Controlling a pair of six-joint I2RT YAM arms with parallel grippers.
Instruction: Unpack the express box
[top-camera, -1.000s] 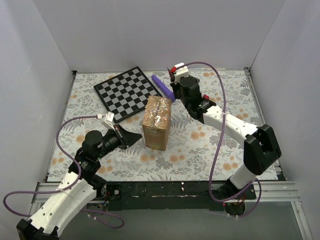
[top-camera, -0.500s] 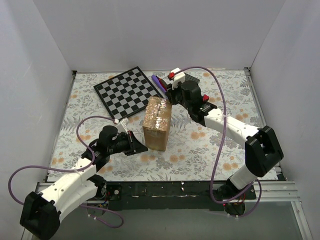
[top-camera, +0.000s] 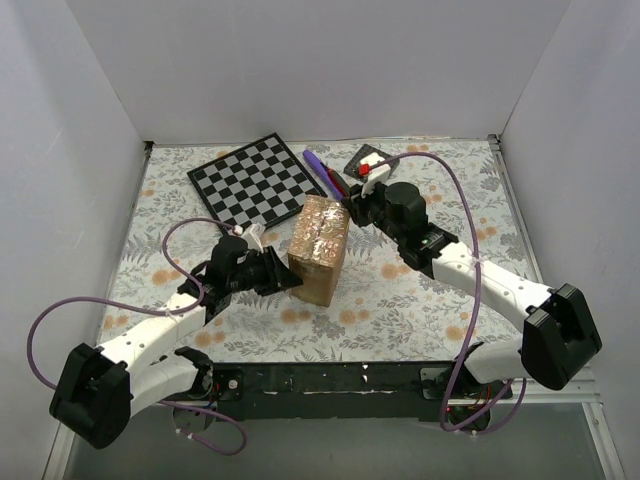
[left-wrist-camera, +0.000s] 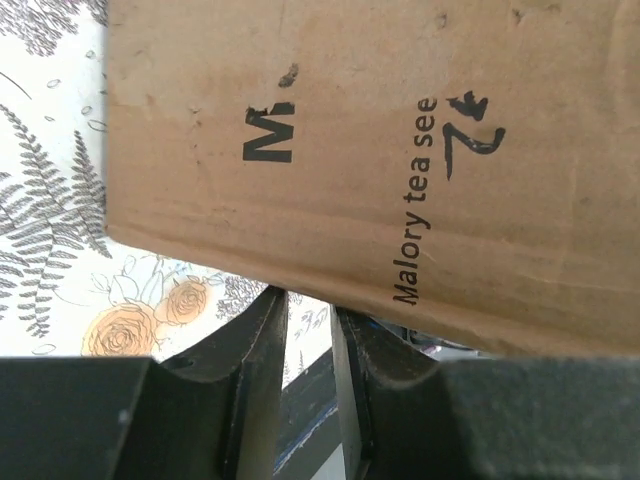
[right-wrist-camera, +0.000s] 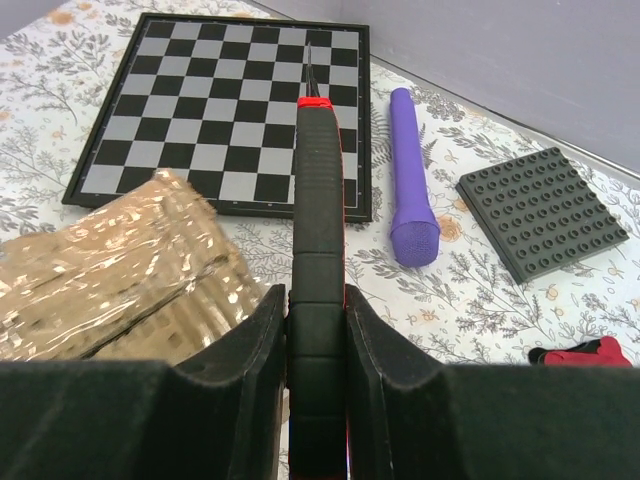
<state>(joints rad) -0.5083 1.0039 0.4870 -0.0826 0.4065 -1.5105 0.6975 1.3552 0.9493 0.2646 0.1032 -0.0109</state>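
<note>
Flowery tabletop (top-camera: 420, 290), white walls all round, express box (top-camera: 318, 250) sat mid-table with an arm on either side.

Box looked tipped a bit, with its taped top shining and its printed side facing the left gripper (left-wrist-camera: 311, 315). That gripper's jaws were only a crack apart with nothing between them, tips right at the box's near upright edge. Right gripper (right-wrist-camera: 318, 300) was clamped on a black utility knife (right-wrist-camera: 318, 170) with a red collar, blade out, held just off the box's far right corner. Chessboard (top-camera: 250, 185), purple toy microphone (top-camera: 320, 170) and grey studded plate (right-wrist-camera: 545, 212) lay behind it.
</note>
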